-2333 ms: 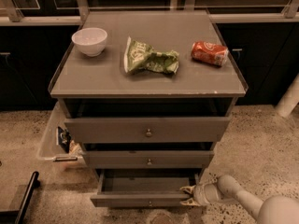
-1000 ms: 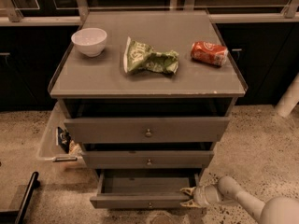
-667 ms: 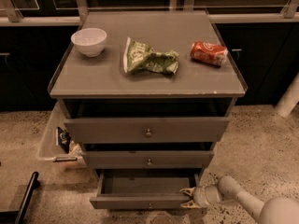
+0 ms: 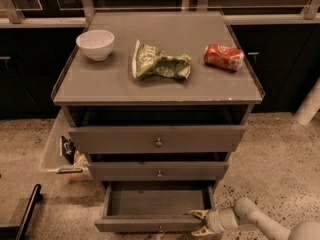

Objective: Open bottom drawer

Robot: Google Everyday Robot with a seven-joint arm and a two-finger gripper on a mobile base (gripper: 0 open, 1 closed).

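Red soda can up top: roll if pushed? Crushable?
The soda can lies on its side near the right edge of the cabinet top, so a push across its axis would likely roll it. It looks dented, so probably empty and light, easy to crush. The tool sits low at the right end of the open bottom drawer.

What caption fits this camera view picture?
Robot gripper at the right corner of the open bottom drawer; bowl, bag and can on top.
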